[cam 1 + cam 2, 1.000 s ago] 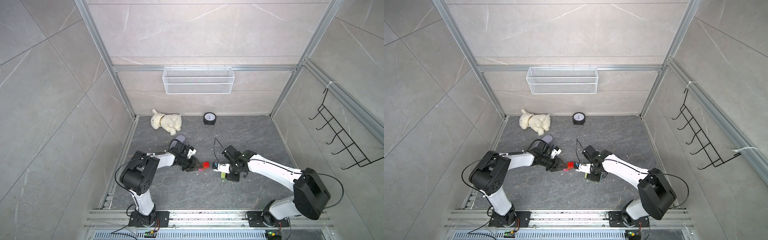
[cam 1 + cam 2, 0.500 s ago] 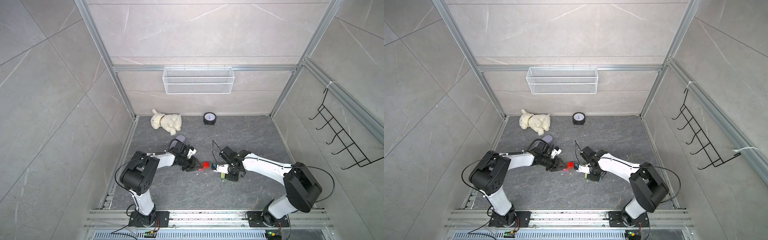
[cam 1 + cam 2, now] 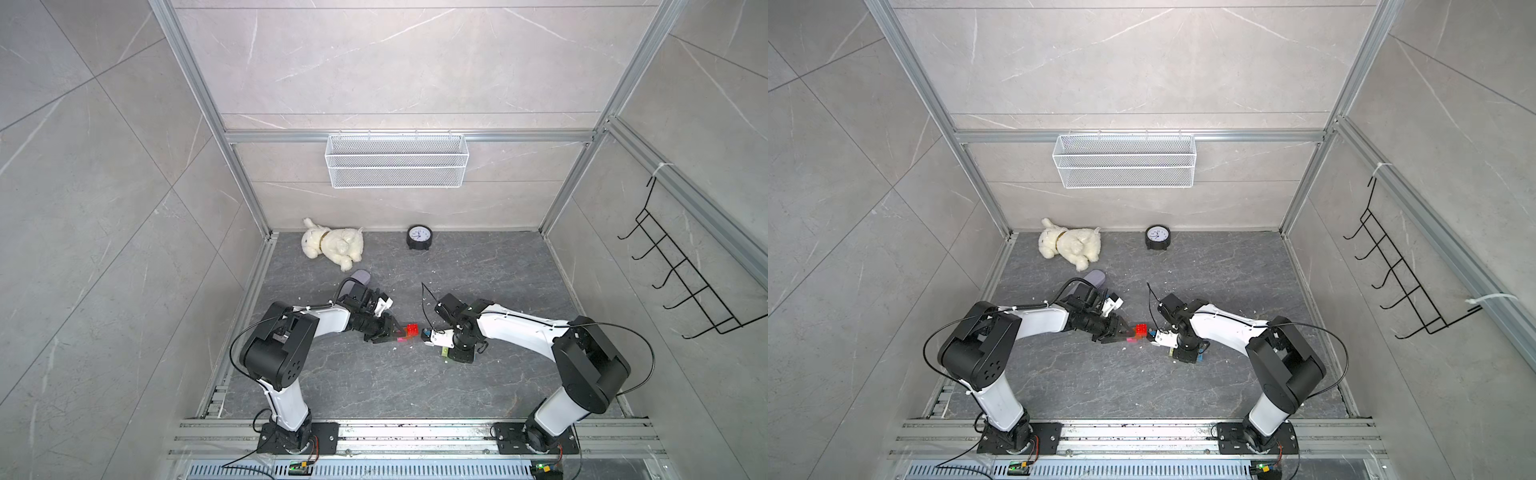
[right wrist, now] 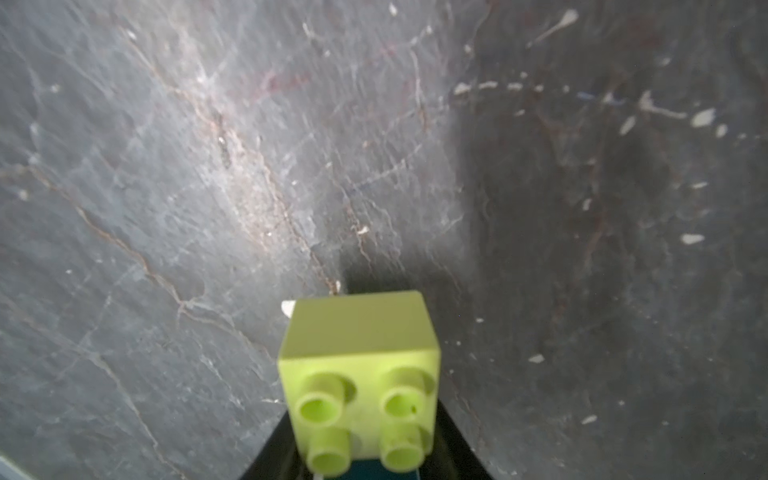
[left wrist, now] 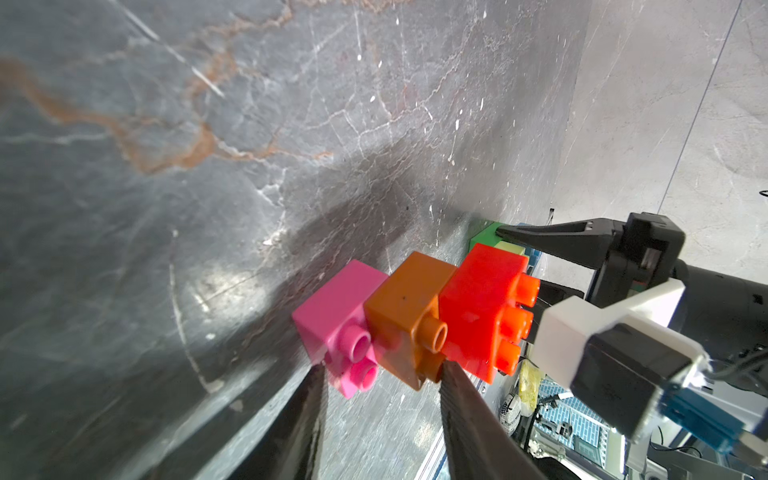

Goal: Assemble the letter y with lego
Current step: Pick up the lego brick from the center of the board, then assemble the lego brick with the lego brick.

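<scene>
- Near the middle of the worktop [image 3: 374,386], my left end effector [image 5: 382,386] is clenched on the joined pink brick [image 5: 332,316], orange brick [image 5: 399,303] and red brick [image 5: 478,299] (studs pointing sideways).
- My right end effector [image 4: 365,455] grasps the yellow-green brick [image 4: 357,332], just beside the red one.

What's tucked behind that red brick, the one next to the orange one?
Behind the red brick, corners of a green brick, a yellow-green brick and a blue one peek out, between the black jaws of the right gripper. Their remaining parts are covered.
</scene>
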`<control>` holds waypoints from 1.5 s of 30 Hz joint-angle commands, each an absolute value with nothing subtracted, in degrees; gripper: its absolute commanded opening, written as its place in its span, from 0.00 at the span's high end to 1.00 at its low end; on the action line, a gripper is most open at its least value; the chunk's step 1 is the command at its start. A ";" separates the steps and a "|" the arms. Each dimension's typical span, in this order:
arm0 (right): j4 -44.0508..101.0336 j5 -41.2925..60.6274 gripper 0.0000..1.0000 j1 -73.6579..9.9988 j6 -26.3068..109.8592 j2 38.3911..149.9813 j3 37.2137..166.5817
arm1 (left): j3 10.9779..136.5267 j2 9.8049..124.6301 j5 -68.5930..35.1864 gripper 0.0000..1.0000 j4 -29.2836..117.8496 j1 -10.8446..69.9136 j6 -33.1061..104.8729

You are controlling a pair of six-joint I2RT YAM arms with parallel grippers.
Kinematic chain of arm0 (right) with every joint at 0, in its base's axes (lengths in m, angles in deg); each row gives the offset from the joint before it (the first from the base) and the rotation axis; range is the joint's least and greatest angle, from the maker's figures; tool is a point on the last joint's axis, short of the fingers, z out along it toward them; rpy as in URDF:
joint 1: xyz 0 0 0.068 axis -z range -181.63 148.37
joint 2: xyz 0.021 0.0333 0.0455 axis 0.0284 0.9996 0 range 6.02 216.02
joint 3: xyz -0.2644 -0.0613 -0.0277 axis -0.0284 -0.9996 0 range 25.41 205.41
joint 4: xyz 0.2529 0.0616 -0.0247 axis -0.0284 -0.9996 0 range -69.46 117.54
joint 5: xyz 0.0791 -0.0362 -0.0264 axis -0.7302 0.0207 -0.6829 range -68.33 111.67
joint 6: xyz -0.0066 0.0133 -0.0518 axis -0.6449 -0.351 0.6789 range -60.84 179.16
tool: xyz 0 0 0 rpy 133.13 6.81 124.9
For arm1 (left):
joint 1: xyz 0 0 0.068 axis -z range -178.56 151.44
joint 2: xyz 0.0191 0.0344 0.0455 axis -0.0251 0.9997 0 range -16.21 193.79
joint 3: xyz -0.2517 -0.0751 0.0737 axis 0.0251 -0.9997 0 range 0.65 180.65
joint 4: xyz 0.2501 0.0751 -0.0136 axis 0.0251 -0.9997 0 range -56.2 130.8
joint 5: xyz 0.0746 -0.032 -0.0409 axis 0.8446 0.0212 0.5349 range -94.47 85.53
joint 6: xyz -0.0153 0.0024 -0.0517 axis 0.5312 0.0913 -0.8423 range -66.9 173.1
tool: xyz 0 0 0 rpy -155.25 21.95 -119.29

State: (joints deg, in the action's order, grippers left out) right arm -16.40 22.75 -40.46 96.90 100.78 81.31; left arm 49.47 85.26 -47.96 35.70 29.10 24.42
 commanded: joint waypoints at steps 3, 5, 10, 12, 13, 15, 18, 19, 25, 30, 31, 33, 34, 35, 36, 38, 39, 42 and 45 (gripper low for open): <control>-17.48 21.86 0.62 -40.65 96.77 101.60 82.36 | 48.46 87.77 -40.34 0.53 29.94 29.16 25.36; -17.54 21.86 0.64 -40.63 96.70 101.73 82.36 | 48.45 88.00 -40.46 0.53 30.02 29.20 25.30; -17.46 21.89 0.68 -40.65 96.69 101.00 82.36 | 48.58 88.37 -40.51 0.54 30.27 29.24 25.32; -17.53 21.92 0.68 -40.65 96.69 100.35 82.32 | 48.78 88.75 -40.43 0.54 30.50 29.43 25.28; -17.86 22.10 0.68 -40.65 96.78 100.09 82.44 | 48.74 88.95 -40.45 0.54 30.98 29.44 25.09; -18.72 22.35 0.69 -40.65 96.47 99.55 83.05 | 48.57 89.23 -40.45 0.54 31.93 29.82 24.75; -19.40 22.60 0.69 -40.65 96.43 98.00 83.54 | 48.89 89.66 -40.61 0.54 32.61 30.32 24.71; -19.63 22.63 0.69 -40.65 96.41 97.29 83.80 | 48.86 89.71 -40.54 0.54 33.14 30.52 24.62; -22.64 22.33 0.69 -40.56 96.62 94.53 88.47 | 48.95 91.25 -40.50 0.54 35.82 31.46 24.01; -26.43 21.21 0.69 -40.56 98.24 95.76 96.27 | 49.33 92.75 -40.68 0.54 37.34 31.93 24.11; -26.95 20.88 0.69 -40.56 98.43 96.43 97.83 | 49.39 93.02 -40.72 0.54 37.71 31.95 24.10; -28.40 19.99 0.69 -40.56 98.86 98.28 101.52 | 49.38 93.55 -40.87 0.54 38.47 32.18 24.19; -29.14 19.54 0.69 -40.64 98.89 99.26 103.12 | 49.39 93.72 -40.90 0.54 38.71 32.10 24.15; -29.92 19.03 0.69 -40.65 98.84 100.44 104.98 | 49.35 93.82 -40.94 0.54 38.85 32.20 24.19; -30.51 18.48 0.69 -40.65 98.67 101.57 106.41 | 49.34 93.83 -40.87 0.54 39.21 32.23 24.19; -31.45 17.45 0.69 -40.82 98.15 103.36 109.07 | 49.17 93.92 -40.91 0.54 39.70 32.24 24.08; -31.68 17.18 0.69 -41.05 97.86 104.16 110.18 | 49.14 94.00 -40.93 0.54 39.93 32.24 23.91; -32.39 17.49 0.69 -42.11 97.36 106.56 112.84 | 48.79 94.19 -40.99 0.54 40.52 32.29 23.71; -33.01 17.76 0.70 -43.15 96.66 108.93 114.83 | 48.36 94.18 -41.10 0.54 41.05 32.32 23.45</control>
State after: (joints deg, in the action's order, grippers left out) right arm -29.93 18.86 -42.10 97.71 106.95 112.23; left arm 50.95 90.29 -50.14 45.97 32.02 24.13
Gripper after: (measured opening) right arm 0.337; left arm 0.462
